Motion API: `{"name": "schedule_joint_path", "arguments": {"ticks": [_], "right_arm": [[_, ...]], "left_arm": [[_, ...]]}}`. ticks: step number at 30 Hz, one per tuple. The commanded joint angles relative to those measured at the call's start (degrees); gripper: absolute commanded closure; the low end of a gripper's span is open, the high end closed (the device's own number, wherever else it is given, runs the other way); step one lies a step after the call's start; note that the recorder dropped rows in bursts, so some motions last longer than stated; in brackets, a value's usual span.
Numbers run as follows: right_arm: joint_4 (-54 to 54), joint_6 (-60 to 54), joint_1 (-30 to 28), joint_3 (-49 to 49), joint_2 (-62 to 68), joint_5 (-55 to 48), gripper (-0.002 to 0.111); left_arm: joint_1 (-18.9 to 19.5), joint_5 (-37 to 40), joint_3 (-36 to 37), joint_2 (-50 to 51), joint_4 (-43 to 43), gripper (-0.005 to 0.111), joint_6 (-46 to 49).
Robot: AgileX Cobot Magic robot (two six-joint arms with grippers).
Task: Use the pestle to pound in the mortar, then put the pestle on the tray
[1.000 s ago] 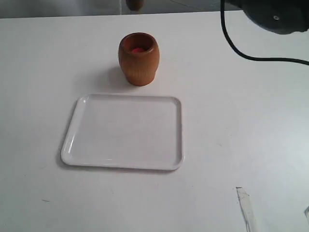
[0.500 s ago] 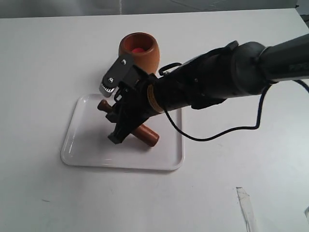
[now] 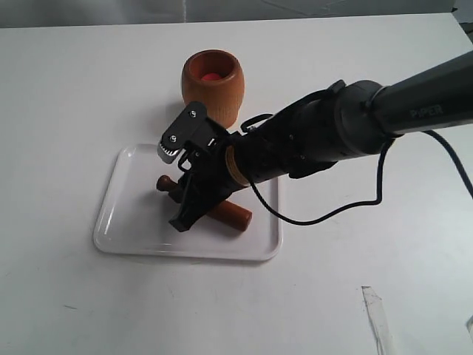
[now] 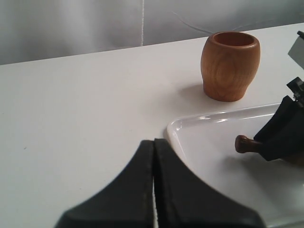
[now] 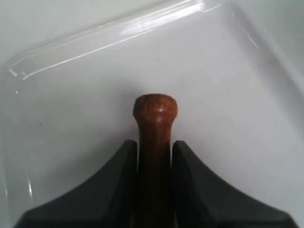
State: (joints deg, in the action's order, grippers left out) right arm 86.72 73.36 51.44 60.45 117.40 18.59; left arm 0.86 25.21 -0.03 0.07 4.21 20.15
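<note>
right hand [image 3: 185,188] clamps pestle [image 3: 230,216] handle low over tray [image 3: 118,222] centre, knob at 9 o'clock; mortar [image 3: 213,89] at tray's 12. left hand [image 4: 154,147] pinched closed, empty. risk: round pestle rolls over low rim onto tabletop [image 3: 369,259] upon release.

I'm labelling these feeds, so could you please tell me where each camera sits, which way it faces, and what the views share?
Exterior view: high off the arms, looking down on the mortar and tray; the right arm shows.
Left wrist view: low beside the tray, facing the mortar; the shut left fingers show.
Right wrist view: just above the tray, looking along the right fingers clamped on the pestle.
Shared: all three show tray and pestle.
</note>
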Motion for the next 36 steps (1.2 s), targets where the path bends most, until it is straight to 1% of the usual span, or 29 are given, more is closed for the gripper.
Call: {"name": "schedule_joint_path", "arguments": {"ticks": [1,4,7,11,19,20,22,25,26,29,31,36], "right_arm": [[0.8,0.7,0.0,0.0,0.9,0.1,0.093],[0.8,1.7,0.0,0.1,0.8,0.3,0.079],[0.8,2.0,0.0,0.3,0.1,0.3,0.071],[0.8,2.0,0.0,0.3,-3.7,0.1,0.069],[0.8,2.9,0.0,0.3,-19.7,0.0,0.070],[0.8,3.7,0.0,0.3,-21.7,0.4,0.072],[1.3,5.4,0.0,0.3,-25.1,2.3,0.081],[4.7,9.7,0.0,0.3,-29.9,5.6,0.104],[6.4,11.5,0.0,0.3,-31.6,6.7,0.108],[13.0,19.1,0.0,0.3,-36.1,7.3,0.108],[13.2,23.3,0.0,-0.2,-39.2,7.5,0.108],[13.2,21.2,0.0,-4.9,-47.8,6.6,0.108]], "left_arm": [[-0.4,-0.2,0.0,-0.1,-0.4,0.107,-0.5],[-0.4,-0.2,0.0,-0.1,-0.4,0.107,-0.5],[-0.4,-0.2,0.0,-0.1,-0.4,0.107,-0.5],[-0.4,-0.2,0.0,-0.1,-0.4,0.107,-0.5],[-0.4,-0.2,0.0,-0.1,-0.4,0.107,-0.5],[-0.4,-0.2,0.0,-0.1,-0.4,0.107,-0.5],[-0.4,-0.2,0.0,-0.1,-0.4,0.107,-0.5],[-0.4,-0.2,0.0,-0.1,-0.4,0.107,-0.5],[-0.4,-0.2,0.0,-0.1,-0.4,0.107,-0.5],[-0.4,-0.2,0.0,-0.1,-0.4,0.107,-0.5],[-0.4,-0.2,0.0,-0.1,-0.4,0.107,-0.5],[-0.4,-0.2,0.0,-0.1,-0.4,0.107,-0.5]]}}
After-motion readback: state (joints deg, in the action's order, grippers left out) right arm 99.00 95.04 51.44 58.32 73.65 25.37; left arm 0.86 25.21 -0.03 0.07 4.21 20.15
